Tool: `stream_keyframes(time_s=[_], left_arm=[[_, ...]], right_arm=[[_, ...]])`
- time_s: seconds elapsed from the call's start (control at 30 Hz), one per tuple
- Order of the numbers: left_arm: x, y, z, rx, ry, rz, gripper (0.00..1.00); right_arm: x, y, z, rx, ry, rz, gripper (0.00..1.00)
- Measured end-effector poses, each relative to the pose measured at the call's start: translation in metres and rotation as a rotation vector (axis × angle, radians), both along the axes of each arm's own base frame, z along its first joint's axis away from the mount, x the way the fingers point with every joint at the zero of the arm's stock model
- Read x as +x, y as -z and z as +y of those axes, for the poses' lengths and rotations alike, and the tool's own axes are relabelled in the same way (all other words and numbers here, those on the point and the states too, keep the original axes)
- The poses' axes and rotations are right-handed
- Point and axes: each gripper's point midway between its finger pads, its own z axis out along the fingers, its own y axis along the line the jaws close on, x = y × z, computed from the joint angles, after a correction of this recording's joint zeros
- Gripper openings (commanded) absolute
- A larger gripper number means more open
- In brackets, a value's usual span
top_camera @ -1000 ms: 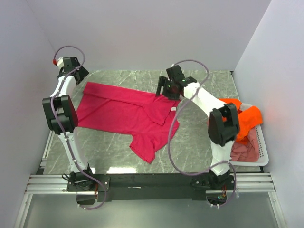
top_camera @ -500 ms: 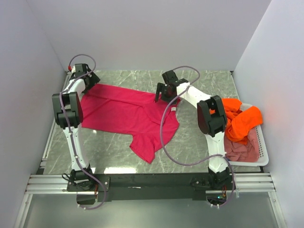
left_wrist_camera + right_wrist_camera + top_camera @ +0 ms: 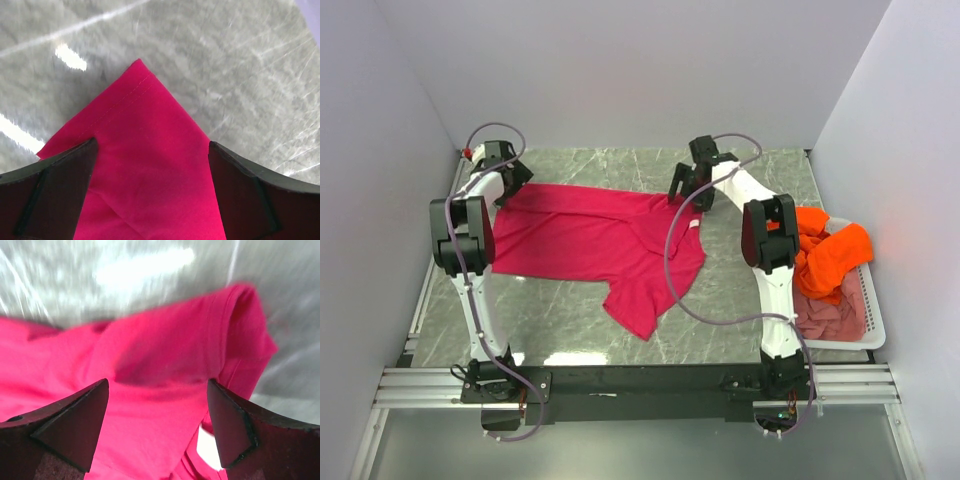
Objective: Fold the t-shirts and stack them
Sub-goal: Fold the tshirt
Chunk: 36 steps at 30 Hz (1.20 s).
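A crimson-magenta t-shirt (image 3: 590, 240) lies spread on the marble table, one sleeve pointing toward the near edge. My left gripper (image 3: 508, 182) is open over the shirt's far-left corner (image 3: 145, 130), with its fingers (image 3: 60, 185) on either side of the cloth. My right gripper (image 3: 686, 192) is open over the shirt's far-right edge (image 3: 165, 355), where the cloth bulges up near the white neck label (image 3: 207, 447). A bright orange t-shirt (image 3: 832, 252) and a pink-red one (image 3: 825, 318) lie in the basket. No teal-blue shirt is in view.
A white plastic basket (image 3: 873, 318) stands at the table's right edge, beside the right arm. Walls close in on the left, back and right. The arm bases sit on the rail at the near edge.
The left gripper came down onto the shirt's far-left corner. The right gripper moved right along the far edge. The shirt shifted slightly to the right.
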Motion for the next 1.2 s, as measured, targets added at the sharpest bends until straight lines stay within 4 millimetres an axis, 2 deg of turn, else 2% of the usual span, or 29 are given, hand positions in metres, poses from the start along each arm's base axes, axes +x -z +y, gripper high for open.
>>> stream_keyframes(time_s=[0.2,0.3,0.57,0.73,0.8,0.87,0.93,1.07,1.13,1.2], left_arm=[[-0.006,0.001,-0.014,0.015,-0.032,0.027,0.99],[-0.003,0.001,-0.016,0.01,-0.042,0.036,0.99],[0.025,-0.002,-0.012,0.011,-0.052,0.028,0.99],[0.025,-0.009,-0.011,0.012,-0.04,0.044,0.99],[0.024,-0.016,-0.011,0.013,-0.033,0.042,0.99],[0.014,-0.028,-0.011,0.014,-0.03,0.049,0.99],[-0.006,-0.047,-0.011,0.016,-0.037,0.049,0.99],[-0.086,-0.087,-0.008,0.008,-0.103,0.055,0.99],[-0.126,-0.101,-0.005,-0.019,-0.166,0.026,0.99],[-0.168,-0.099,0.003,-0.049,-0.236,0.033,0.99]], right_arm=[[0.046,-0.003,-0.021,0.029,0.005,-0.046,0.86],[0.061,-0.005,-0.029,0.043,-0.001,-0.074,0.86],[0.078,-0.016,-0.045,0.043,-0.048,-0.148,0.87],[0.087,-0.04,-0.049,0.01,-0.098,-0.223,0.87],[0.086,-0.058,-0.05,-0.003,-0.113,-0.253,0.87],[0.076,-0.078,-0.05,-0.022,-0.122,-0.28,0.87],[0.057,-0.107,-0.048,-0.04,-0.13,-0.316,0.87],[-0.008,-0.168,-0.024,-0.071,-0.16,-0.424,0.87],[-0.042,-0.185,-0.007,-0.062,-0.18,-0.474,0.87],[-0.081,-0.189,0.015,-0.029,-0.218,-0.492,0.87]])
